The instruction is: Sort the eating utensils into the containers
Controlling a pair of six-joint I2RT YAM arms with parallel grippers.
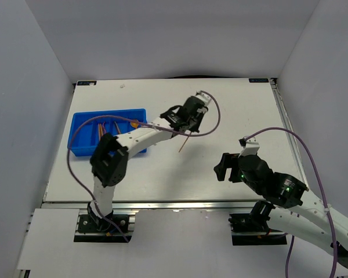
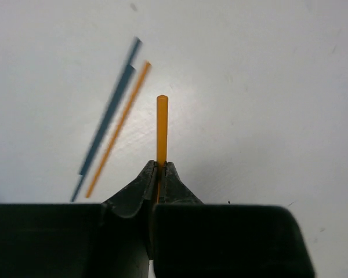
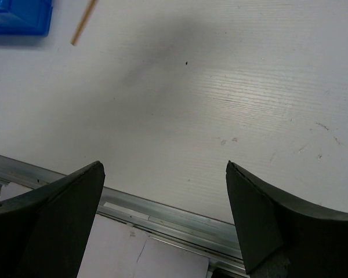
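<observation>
Between left pincer (image 2: 161, 169) tips, orange stick (image 2: 162, 124) juts lengthwise forward.

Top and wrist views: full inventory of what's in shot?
Shallow rectangular plastic tray: one, bright blue, left side of the table.
Thin plastic sticks in the tray: several, mostly orange, count unclear.
Held orange stick: one, orange, clamped between the left gripper's fingers.
Loose orange stick: one, orange, blurred, apparently on the table left of the held one.
Dark grey-blue sticks: two, grey-blue, blurred, beside the loose orange stick.
Flat table: one, white.
Metal rail: one, silver, near table edge.
Cables: two, purple, one per arm.
Left gripper: one, black, shut on the held orange stick.
Right gripper: one, black, open, empty.
</observation>
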